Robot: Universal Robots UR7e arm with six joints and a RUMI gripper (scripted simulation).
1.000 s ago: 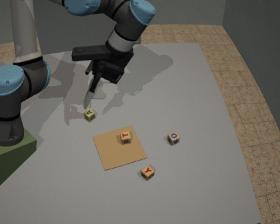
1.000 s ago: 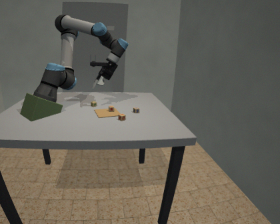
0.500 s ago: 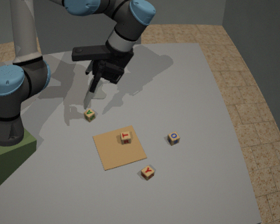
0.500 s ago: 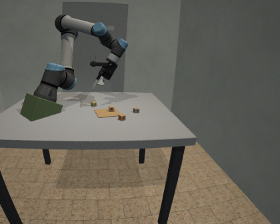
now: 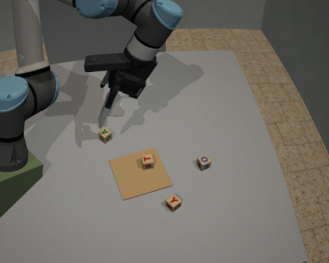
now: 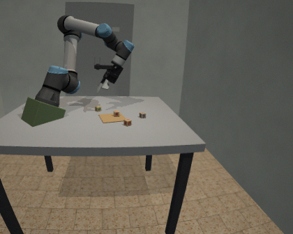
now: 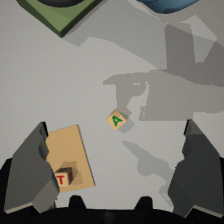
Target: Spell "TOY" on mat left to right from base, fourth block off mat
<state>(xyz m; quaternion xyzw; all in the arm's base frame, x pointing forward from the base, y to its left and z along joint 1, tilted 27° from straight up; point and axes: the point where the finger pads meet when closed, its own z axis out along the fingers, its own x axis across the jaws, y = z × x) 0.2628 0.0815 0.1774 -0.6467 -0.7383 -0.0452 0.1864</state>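
A tan mat (image 5: 131, 181) (image 6: 107, 119) (image 7: 75, 160) lies on the grey table. The T block (image 5: 147, 160) (image 6: 116, 113) (image 7: 63, 177) stands on the mat near its far right edge. The A block (image 5: 106, 135) (image 6: 98, 108) (image 7: 116, 120) lies off the mat, towards the arm's base. The O block (image 5: 204, 162) (image 6: 142, 115) lies off the mat to the right. The Y block (image 5: 173, 203) (image 6: 128, 122) lies off the mat by its near right corner. My gripper (image 5: 111, 109) (image 6: 104, 86) (image 7: 114, 122) is open and empty, high above the table over the A block.
The arm's green base block (image 5: 12, 184) (image 6: 40, 112) (image 7: 62, 15) stands at the table's left. The table edge (image 5: 271, 156) runs along the right, with tiled floor beyond.
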